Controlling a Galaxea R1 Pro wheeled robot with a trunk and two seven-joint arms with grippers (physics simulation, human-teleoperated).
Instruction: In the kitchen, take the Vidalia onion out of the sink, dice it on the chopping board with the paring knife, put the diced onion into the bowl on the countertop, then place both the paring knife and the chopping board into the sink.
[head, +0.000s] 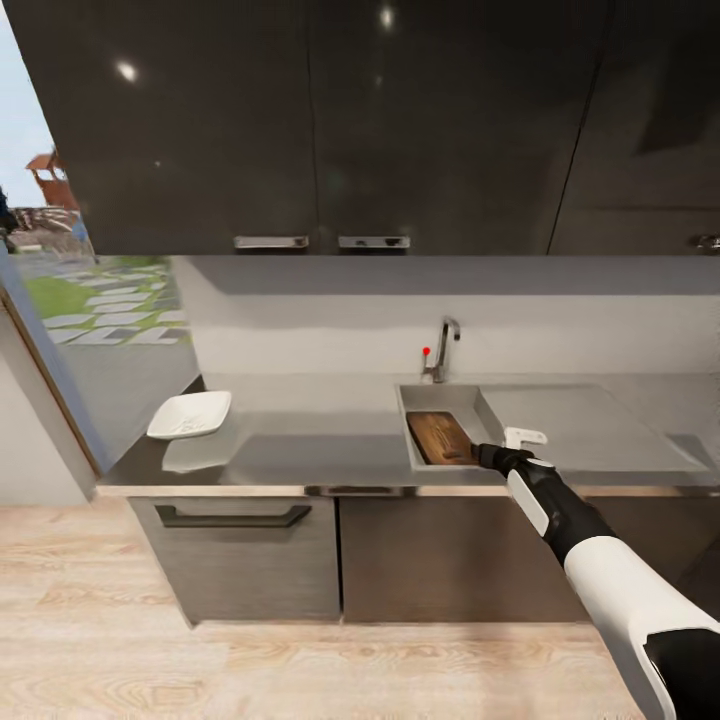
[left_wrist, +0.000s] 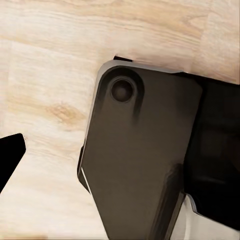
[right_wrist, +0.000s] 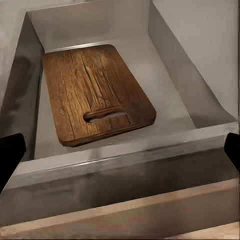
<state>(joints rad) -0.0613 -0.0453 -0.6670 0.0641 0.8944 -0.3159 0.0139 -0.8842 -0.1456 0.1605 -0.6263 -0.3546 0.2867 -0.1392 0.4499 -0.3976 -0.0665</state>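
One chopping board (right_wrist: 95, 92) flat in sink (right_wrist: 200, 85), slot toward wide-spread right gripper (right_wrist: 120, 150).

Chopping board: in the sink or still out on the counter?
In. The chopping board lies flat on the sink floor, walls around it.

A home kitchen is shown: a grey countertop (head: 300, 430) is set over dark drawer fronts, glossy dark wall cabinets (head: 330, 120) are hung above, and a steel sink (head: 440, 400) with a gooseneck tap (head: 445, 345) is fitted in.
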